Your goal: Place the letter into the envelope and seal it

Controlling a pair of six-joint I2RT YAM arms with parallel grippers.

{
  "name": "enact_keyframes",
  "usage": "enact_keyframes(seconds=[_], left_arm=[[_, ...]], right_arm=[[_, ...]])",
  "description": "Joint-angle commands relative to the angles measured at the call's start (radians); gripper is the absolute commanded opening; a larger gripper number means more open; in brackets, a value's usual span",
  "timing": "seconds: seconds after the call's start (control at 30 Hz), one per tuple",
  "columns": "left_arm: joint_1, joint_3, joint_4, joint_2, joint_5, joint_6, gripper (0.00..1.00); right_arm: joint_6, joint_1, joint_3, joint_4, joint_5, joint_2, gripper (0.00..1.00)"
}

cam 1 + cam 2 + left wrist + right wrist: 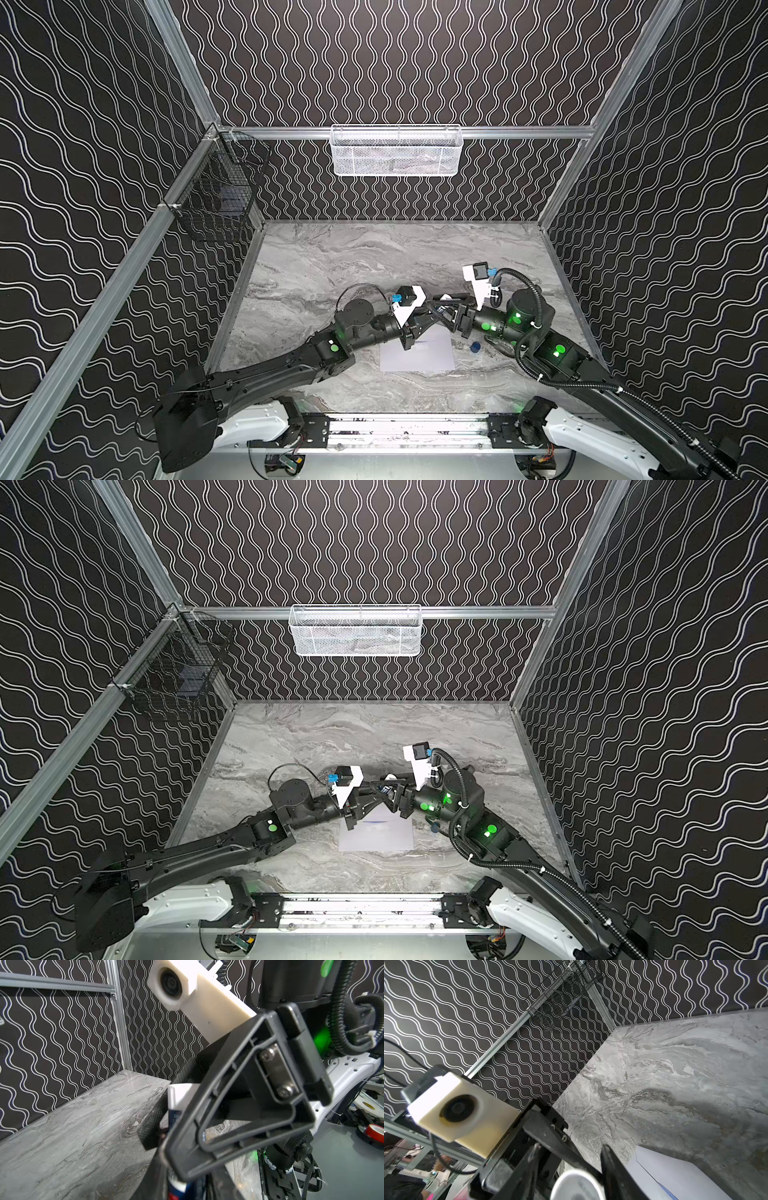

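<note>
The grey marbled table (332,266) carries the envelope (417,355), which lies flat near the front edge, directly below where the two arms meet. It is thin paper: light, limp and likely to slide on the smooth top. I judge it needs a flat press on its body to pin it, while the pointed flap is taken by its free edge rather than at the crease.

The letter (668,1190) shows only as a thin blue strip at the envelope's edge in the right wrist view (its border, most likely), so it seems to be tucked inside. It would probably crumple as easily as the envelope if pushed from one corner.

Above the paper, the left hand (430,313) is closed most of the way on a white-and-blue tube (577,1187), a glue stick by the look of it. The tube is stiff and smooth and best held round the barrel. The right hand (571,1159) has its jaws on either side of the tube's white end; whether they have pinched it I cannot tell.

A small blue cap (476,346) lies on the table near the envelope, on the right arm's side.
</note>
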Motion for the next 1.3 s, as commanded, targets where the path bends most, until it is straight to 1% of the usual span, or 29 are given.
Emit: enact_keyframes(seconds=[0.0, 0.03, 0.1, 0.2, 0.23, 0.3, 0.37, 0.4, 0.43, 0.47, 0.53, 0.6, 0.67, 0.7, 0.77, 0.83, 0.93, 1.07, 1.17, 1.27], left_arm=[[-0.001, 0.0, 0.045, -0.001, -0.016, -0.01, 0.0], [-0.001, 0.001, 0.046, -0.002, -0.015, -0.011, 0.0], [-0.001, 0.003, 0.04, -0.001, -0.016, -0.013, 0.0], [-0.001, 0.0, 0.041, -0.001, -0.025, -0.016, 0.0], [-0.001, -0.003, 0.039, -0.001, -0.028, -0.018, 0.09], [-0.001, -0.016, 0.025, -0.015, -0.035, -0.034, 0.39], [-0.001, -0.062, 0.028, -0.042, -0.078, -0.062, 0.66], [-0.001, -0.085, 0.001, -0.066, -0.11, -0.073, 0.75], [-0.001, -0.1, -0.039, -0.09, -0.138, -0.084, 0.79], [-0.001, -0.104, -0.116, -0.114, -0.179, -0.095, 0.81], [-0.001, -0.099, -0.267, -0.138, -0.235, -0.114, 0.8], [-0.001, -0.108, -0.368, -0.134, -0.282, -0.168, 0.79], [-0.001, -0.139, -0.39, -0.118, -0.295, -0.226, 0.76], [-0.001, -0.158, -0.388, -0.104, -0.297, -0.257, 0.74], [-0.001, -0.166, -0.404, -0.067, -0.29, -0.291, 0.71], [0.0, -0.153, -0.446, -0.03, -0.284, -0.312, 0.68], [0.01, -0.143, -0.495, -0.003, -0.286, -0.334, 0.61], [0.014, -0.148, -0.55, 0.019, -0.254, -0.351, 0.51], [0.015, -0.177, -0.532, 0.041, -0.217, -0.389, 0.43], [0.016, -0.181, -0.522, 0.082, -0.187, -0.391, 0.38]], right_arm=[[-0.012, 0.017, 0.006, -0.007, 0.009, 0.004, 0.46], [-0.011, 0.02, 0.006, -0.007, 0.015, 0.003, 0.42], [-0.01, 0.021, 0.013, -0.015, 0.027, 0.007, 0.31], [-0.005, 0.021, 0.024, -0.028, 0.043, 0.017, 0.2], [-0.007, 0.021, 0.024, -0.033, 0.055, 0.019, 0.16], [-0.021, 0.021, -0.003, -0.02, 0.101, 0.015, 0.09], [-0.044, 0.021, -0.061, 0.021, 0.181, 0.003, 0.0], [-0.06, 0.019, -0.088, 0.038, 0.214, -0.004, 0.0], [-0.082, 0.018, -0.103, 0.044, 0.241, -0.011, 0.0], [-0.103, 0.019, -0.119, 0.049, 0.27, -0.018, 0.0], [-0.137, 0.018, -0.142, 0.046, 0.319, -0.017, 0.0], [-0.165, 0.018, -0.182, 0.076, 0.348, 0.003, 0.0], [-0.167, 0.02, -0.219, 0.126, 0.365, 0.029, 0.0], [-0.171, 0.024, -0.252, 0.177, 0.372, 0.044, 0.0], [-0.178, 0.045, -0.297, 0.262, 0.411, 0.076, 0.0], [-0.198, 0.07, -0.317, 0.31, 0.455, 0.102, 0.0], [-0.219, 0.111, -0.35, 0.364, 0.501, 0.108, 0.0], [-0.219, 0.18, -0.395, 0.415, 0.553, 0.129, 0.0], [-0.224, 0.223, -0.39, 0.425, 0.588, 0.184, 0.0], [-0.226, 0.254, -0.373, 0.444, 0.617, 0.244, 0.0]])
